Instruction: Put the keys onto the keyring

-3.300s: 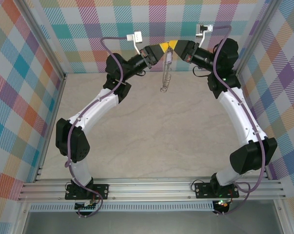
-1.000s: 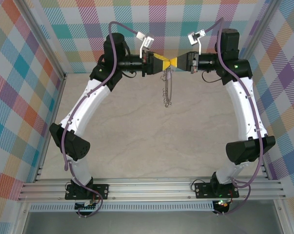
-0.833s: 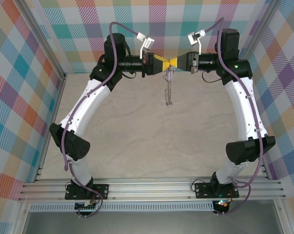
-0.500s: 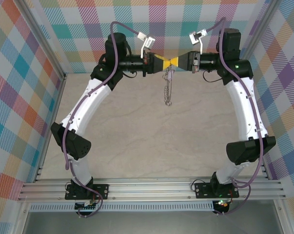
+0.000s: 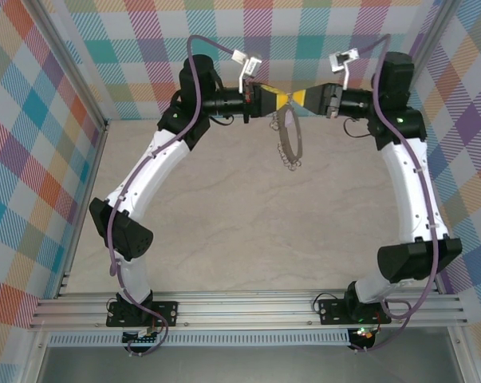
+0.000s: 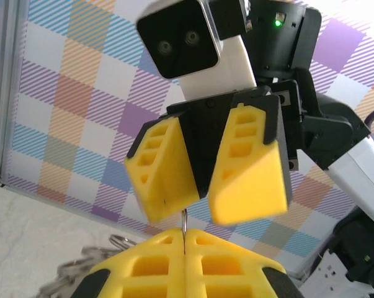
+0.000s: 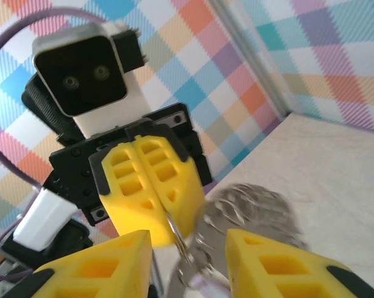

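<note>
My left gripper (image 5: pixel 279 101) is shut on a thin wire of the keyring (image 5: pixel 291 162), high above the table at the back. In the left wrist view that wire (image 6: pixel 184 225) stands up from between its closed yellow fingers (image 6: pixel 151 266). The grey chain loop hangs below as an open oval and looks blurred in the right wrist view (image 7: pixel 256 214). A small lilac key head (image 7: pixel 200 282) shows at the loop's top, beside the left gripper (image 7: pixel 166 221). My right gripper (image 5: pixel 297 99) faces the left one, open, its fingers (image 7: pixel 280 268) either side of the ring without gripping it.
Plaid walls (image 5: pixel 57 96) and metal corner posts (image 5: pixel 72 80) enclose the beige table (image 5: pixel 248 231). Both arms arch up from the near rail (image 5: pixel 240 307), and their purple cables (image 5: pixel 194 76) loop near the back wall.
Both grippers have shifted right. The right gripper has opened and let go of the ring. The chain, which hung narrow, now swings as a wide oval.
</note>
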Robot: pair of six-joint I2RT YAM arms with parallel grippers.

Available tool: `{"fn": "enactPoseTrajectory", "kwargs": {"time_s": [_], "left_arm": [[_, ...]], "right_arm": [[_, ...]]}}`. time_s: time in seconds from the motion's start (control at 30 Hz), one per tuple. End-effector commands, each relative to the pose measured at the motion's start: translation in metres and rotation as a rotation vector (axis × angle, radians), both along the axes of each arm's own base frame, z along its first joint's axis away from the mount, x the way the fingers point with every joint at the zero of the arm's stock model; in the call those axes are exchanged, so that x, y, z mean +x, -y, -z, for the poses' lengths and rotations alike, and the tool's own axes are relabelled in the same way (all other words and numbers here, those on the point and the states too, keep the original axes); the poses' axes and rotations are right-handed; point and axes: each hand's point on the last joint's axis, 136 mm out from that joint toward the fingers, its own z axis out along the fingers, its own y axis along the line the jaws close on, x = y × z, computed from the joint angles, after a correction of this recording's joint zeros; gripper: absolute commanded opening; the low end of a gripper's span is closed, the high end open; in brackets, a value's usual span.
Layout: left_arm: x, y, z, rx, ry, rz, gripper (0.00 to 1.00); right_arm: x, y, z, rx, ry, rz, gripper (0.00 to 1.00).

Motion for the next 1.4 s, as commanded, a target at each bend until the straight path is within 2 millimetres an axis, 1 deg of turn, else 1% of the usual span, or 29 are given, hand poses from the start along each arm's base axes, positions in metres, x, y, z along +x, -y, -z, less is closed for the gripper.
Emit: {"fn": "enactPoseTrajectory", "kwargs": {"time_s": [0.0, 0.1, 0.17, 0.27, 0.4, 0.57, 0.8, 0.87, 0.93, 1.0, 1.07, 1.17, 1.23, 1.37], "left_arm": [[-0.006, -0.008, -0.039, -0.112, 0.075, -0.029, 0.0], [-0.004, -0.01, -0.046, -0.145, 0.068, -0.027, 0.0], [-0.005, -0.01, -0.051, -0.168, 0.06, -0.016, 0.0], [-0.004, -0.009, -0.056, -0.193, 0.05, -0.004, 0.0], [-0.004, -0.008, -0.06, -0.216, 0.038, 0.007, 0.0], [-0.002, -0.008, -0.062, -0.241, 0.019, 0.015, 0.0], [0.0, -0.007, -0.063, -0.26, -0.008, 0.024, 0.0], [0.001, -0.007, -0.062, -0.261, -0.012, 0.021, 0.0], [0.001, -0.007, -0.062, -0.261, -0.014, 0.019, 0.0], [0.002, -0.007, -0.06, -0.26, -0.018, 0.016, 0.0], [0.002, -0.007, -0.059, -0.26, -0.021, 0.014, 0.0], [0.003, -0.007, -0.059, -0.261, -0.02, 0.006, 0.0], [0.002, -0.008, -0.06, -0.265, -0.017, 0.003, 0.0], [0.004, -0.01, -0.06, -0.269, -0.018, -0.007, 0.0]], "right_arm": [[-0.005, 0.019, -0.023, 0.039, 0.079, 0.074, 0.37], [-0.006, 0.022, -0.012, 0.043, 0.067, 0.104, 0.41], [-0.004, 0.025, -0.002, 0.048, 0.056, 0.139, 0.43], [0.0, 0.025, 0.008, 0.069, 0.031, 0.148, 0.46], [-0.003, 0.019, 0.006, 0.103, 0.032, 0.121, 0.5], [-0.01, 0.0, -0.001, 0.112, 0.055, 0.068, 0.56], [-0.013, -0.023, -0.01, 0.119, 0.079, 0.011, 0.58], [-0.013, -0.027, -0.011, 0.12, 0.08, 0.001, 0.55], [-0.014, -0.029, -0.013, 0.121, 0.083, -0.008, 0.47], [-0.015, -0.029, -0.013, 0.121, 0.085, -0.006, 0.36], [-0.017, -0.029, -0.013, 0.115, 0.085, -0.002, 0.21], [-0.02, -0.027, -0.013, 0.104, 0.089, 0.002, 0.05], [-0.022, -0.027, -0.012, 0.096, 0.088, 0.008, 0.0], [-0.022, -0.026, -0.014, 0.098, 0.087, 0.017, 0.0]]}}
